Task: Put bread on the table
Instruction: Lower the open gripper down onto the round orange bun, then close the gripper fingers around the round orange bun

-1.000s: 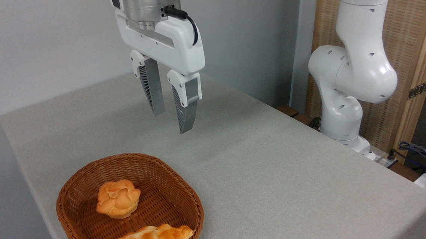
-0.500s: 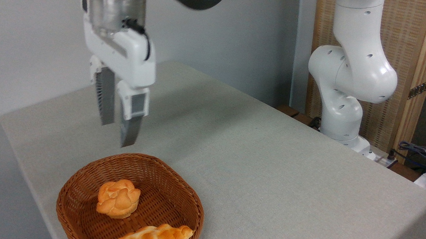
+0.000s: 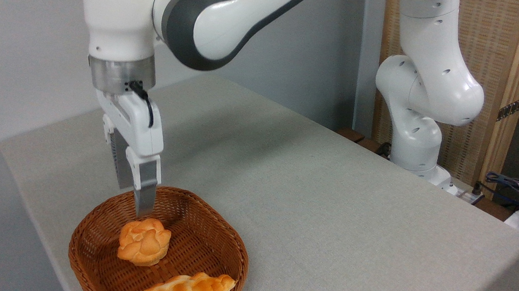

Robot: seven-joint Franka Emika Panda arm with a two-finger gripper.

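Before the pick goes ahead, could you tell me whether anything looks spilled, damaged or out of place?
Nothing stands out. The bun and the braided loaf lie intact inside the wicker basket, which sits flat on the table.

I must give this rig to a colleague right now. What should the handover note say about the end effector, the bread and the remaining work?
End effector: empty, hanging over the back part of the basket, just above the bun. Its fingers overlap in this view, but it is open.
Bun: in the basket, untouched. A braided loaf lies in front of it.
Table: no bread on it yet.
Done: only the approach.
Left: lower, grip the bun, lift it out, set it on the table beside the basket.
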